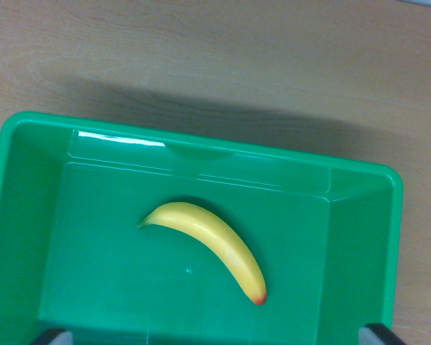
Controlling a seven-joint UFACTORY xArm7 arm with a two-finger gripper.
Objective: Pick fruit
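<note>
While the wrist camera looks down into the green bin on the wooden tabletop, the banana lies alone on the bin floor, near centre, its stem toward ten o'clock and its reddish tip toward five o'clock. Only two dark finger tips show, at the bottom corners, set wide apart and holding nothing. This looks like the approach step; next comes a descent centred over the banana's middle, with the fingers straddling its curve.
</note>
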